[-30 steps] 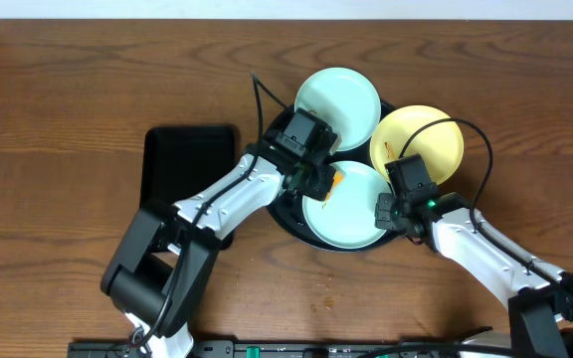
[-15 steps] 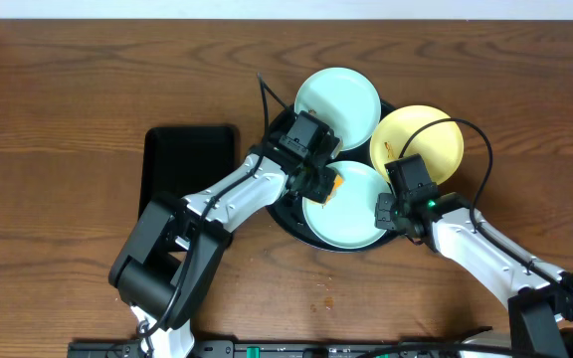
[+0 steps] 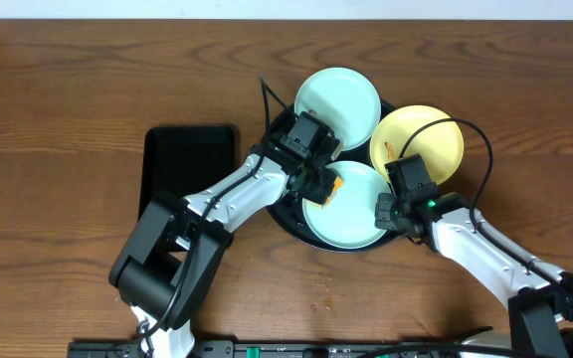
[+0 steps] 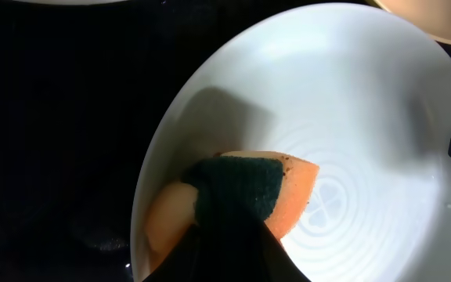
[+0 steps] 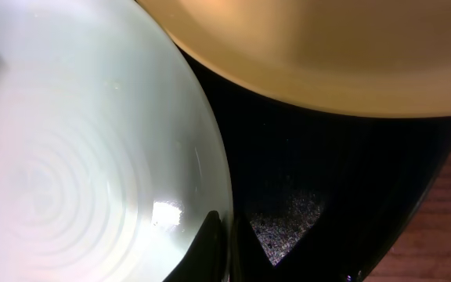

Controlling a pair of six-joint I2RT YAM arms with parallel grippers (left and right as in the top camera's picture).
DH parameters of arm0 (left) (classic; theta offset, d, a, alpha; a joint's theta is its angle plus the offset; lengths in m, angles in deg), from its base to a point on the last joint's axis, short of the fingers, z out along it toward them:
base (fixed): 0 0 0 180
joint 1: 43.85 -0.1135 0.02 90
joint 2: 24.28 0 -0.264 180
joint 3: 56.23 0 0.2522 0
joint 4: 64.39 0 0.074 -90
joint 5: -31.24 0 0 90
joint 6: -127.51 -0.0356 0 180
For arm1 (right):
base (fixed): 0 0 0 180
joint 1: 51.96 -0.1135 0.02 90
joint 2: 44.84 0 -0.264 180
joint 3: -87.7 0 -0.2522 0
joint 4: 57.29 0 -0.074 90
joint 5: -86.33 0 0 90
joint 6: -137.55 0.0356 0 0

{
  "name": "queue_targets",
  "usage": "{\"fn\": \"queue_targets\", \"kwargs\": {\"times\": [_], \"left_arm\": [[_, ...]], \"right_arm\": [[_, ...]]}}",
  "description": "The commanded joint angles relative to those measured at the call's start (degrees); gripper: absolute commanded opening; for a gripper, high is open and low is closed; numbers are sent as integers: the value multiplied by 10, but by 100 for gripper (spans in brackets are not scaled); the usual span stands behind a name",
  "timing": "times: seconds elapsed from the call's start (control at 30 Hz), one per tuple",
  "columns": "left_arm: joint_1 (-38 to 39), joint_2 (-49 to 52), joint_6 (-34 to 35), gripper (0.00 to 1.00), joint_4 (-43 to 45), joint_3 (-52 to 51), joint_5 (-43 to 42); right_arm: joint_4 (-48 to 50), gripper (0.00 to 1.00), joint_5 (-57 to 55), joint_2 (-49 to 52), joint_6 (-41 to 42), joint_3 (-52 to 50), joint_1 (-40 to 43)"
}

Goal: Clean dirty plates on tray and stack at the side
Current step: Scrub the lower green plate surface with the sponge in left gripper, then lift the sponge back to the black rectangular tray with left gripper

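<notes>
left gripper [image 4: 227, 235] with sponge [image 4: 250, 185], further onto plate [image 4: 366, 117]

Overhead: bright, even, diffuse light, sharp throughout; only short soft shadows on tabletop [image 3: 68, 89]. Left wrist: dim, tray [image 4: 53, 117] almost pure black, soft grey shadow on aqua plate [image 4: 351, 102] behind sponge [image 4: 265, 188], near foreground blurred. Right wrist: soft focus, small glare spot on aqua plate, yellow plate [image 5: 327, 55] blurry.

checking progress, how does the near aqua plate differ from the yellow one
The near aqua plate has an orange sponge on it, in the left fingers; the yellow plate has none. The right fingers pinch the aqua rim; none hold the yellow plate. Both round, on the black tray.
</notes>
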Motion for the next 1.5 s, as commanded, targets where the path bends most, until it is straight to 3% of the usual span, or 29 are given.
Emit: {"fn": "queue_targets", "kwargs": {"times": [0.0, 0.17, 0.5, 0.73, 0.9, 1.13, 1.33, 1.47], "left_arm": [[6, 27, -10, 7, -17, -4, -6], [6, 28, -10, 8, -19, -4, -57], [6, 45, -12, 7, -58, -4, -63], [6, 59, -12, 8, -67, -4, -155], [5, 54, -9, 7, -103, 0, -173], [-12, 1, -2, 8, -117, 44, -271], [-53, -93, 40, 7, -64, 89, -252], [-92, -160, 78, 8, -92, 92, -101]], "right_arm": [[-5, 1, -6, 3, -1, -3, -4], [-5, 1, -6, 3, -1, -3, -4], [-5, 1, -6, 3, -1, -3, -4], [-6, 1, -6, 3, -1, -3, -4], [-5, 1, -6, 3, -1, -3, -4], [-5, 1, -6, 3, -1, -3, -4], [-6, 4, -5, 3, -1, -3, -4], [-4, 6, 46, 3, -1, -3, -4]]}}
